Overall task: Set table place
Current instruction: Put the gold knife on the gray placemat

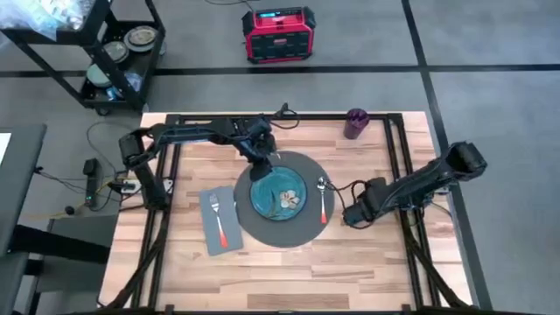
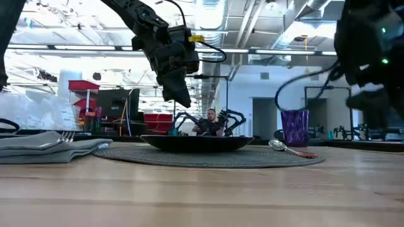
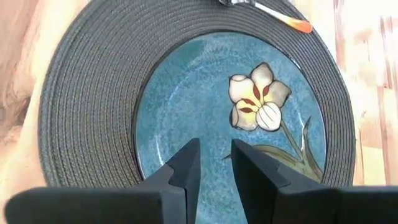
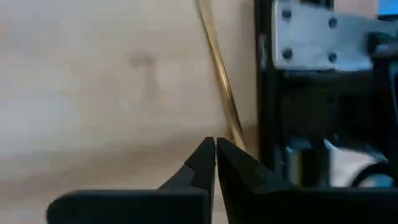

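The round dark grey mat (image 1: 280,229) lies mid-table with the blue-green flowered plate (image 1: 278,194) on it. The orange-handled spoon (image 1: 323,199) lies on the mat's right part. Left of the mat, the grey napkin (image 1: 213,229) carries the fork (image 1: 218,219). The purple cup (image 1: 355,122) stands upright at the far right. My left gripper (image 3: 216,158) hangs over the plate's far-left rim, clear of it, open by a narrow gap and holding nothing. My right gripper (image 1: 347,216) is shut, low over the wood just right of the mat.
A black frame rail (image 1: 398,166) runs along the table's right side, close to my right gripper. Beyond the far edge a black cart (image 1: 105,52) and a red box (image 1: 278,35) stand on the floor. Bare wood lies toward the near edge.
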